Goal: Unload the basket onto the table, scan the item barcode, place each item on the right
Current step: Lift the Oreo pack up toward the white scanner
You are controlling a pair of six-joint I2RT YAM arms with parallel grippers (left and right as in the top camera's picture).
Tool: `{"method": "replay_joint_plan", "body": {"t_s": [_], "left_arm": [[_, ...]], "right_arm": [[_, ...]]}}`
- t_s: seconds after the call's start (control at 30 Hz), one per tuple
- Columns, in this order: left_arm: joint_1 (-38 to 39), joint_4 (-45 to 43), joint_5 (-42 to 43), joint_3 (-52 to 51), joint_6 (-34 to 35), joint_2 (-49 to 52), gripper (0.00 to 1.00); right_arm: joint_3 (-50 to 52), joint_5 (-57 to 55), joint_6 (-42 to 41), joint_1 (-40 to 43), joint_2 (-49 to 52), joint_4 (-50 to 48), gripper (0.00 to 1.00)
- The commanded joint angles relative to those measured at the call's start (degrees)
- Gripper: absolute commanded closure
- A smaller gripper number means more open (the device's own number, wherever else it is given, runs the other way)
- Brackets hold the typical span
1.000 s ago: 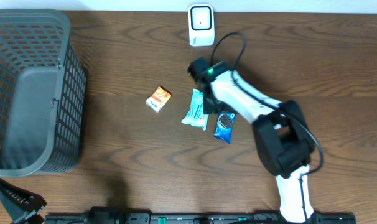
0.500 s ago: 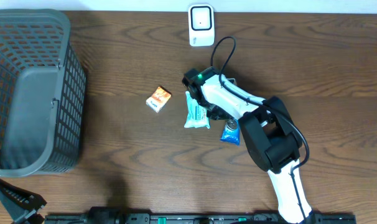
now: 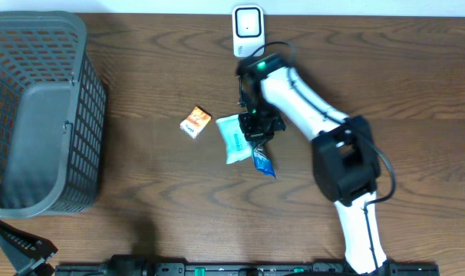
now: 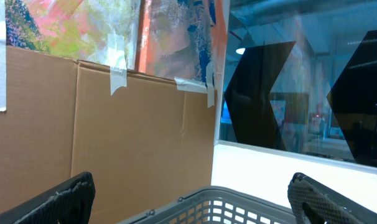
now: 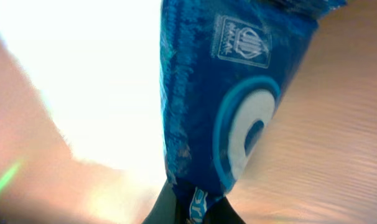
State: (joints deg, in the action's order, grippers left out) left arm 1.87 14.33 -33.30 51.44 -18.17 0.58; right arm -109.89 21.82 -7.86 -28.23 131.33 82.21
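Observation:
A blue snack packet (image 5: 201, 93) with a white ring on it fills the right wrist view, pinched at its lower end by my right gripper (image 5: 195, 208), which is shut on it. From overhead the packet (image 3: 264, 162) hangs below the right gripper (image 3: 257, 126), well in front of the white scanner (image 3: 248, 31) at the table's back edge. No barcode shows on the packet. My left gripper (image 4: 191, 202) stands wide open with nothing between its fingers, looking over the grey basket's rim (image 4: 251, 199).
A pale teal packet (image 3: 232, 138) lies beside the held packet, and a small orange box (image 3: 195, 123) sits to its left. The big grey mesh basket (image 3: 41, 115) takes up the left of the table. The left arm (image 3: 18, 249) rests at the front left corner.
The right gripper has shut on the blue packet and lifted it off the table, swinging slightly left. The teal packet was nudged left and turned. The left arm stayed still.

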Motion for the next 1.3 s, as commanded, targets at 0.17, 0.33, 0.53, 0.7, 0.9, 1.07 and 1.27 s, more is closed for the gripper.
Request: {"method": "replay_joint_plan", "body": {"t_s": [0.17,0.33,0.53,0.7,0.9,1.07,1.27], "left_arm": [[-0.35,0.20,0.33,-0.52,0.11,-0.42,0.02],[-0.35,3.78,0.33,-0.66,0.09,-0.42,0.02],[-0.35,11.43,0.33,-0.66,0.09,-0.42,0.02],[-0.35,18.56,0.33,-0.66,0.11,-0.42,0.02],[-0.35,22.38,0.37,-0.66,0.13,-0.42,0.02],[-0.22,22.88,6.58,-0.68,6.01,-0.37,0.02],[0.46,15.02,11.04,-6.05,14.91,-0.37,0.02]], "right_arm": [[1.07,48.19,41.94,10.67,-3.04,6.99,0.99],[4.79,56.74,44.02,13.31,-2.99,4.31,0.99],[11.23,60.57,43.47,13.40,-2.73,0.28,0.99],[15.21,63.95,43.47,14.08,-2.73,-1.66,0.99],[14.36,63.56,40.70,14.91,-2.75,-1.84,0.99],[8.59,56.70,40.39,15.17,-2.75,-1.92,0.99],[-3.13,35.30,21.81,14.40,-2.75,-13.51,0.99]]}}
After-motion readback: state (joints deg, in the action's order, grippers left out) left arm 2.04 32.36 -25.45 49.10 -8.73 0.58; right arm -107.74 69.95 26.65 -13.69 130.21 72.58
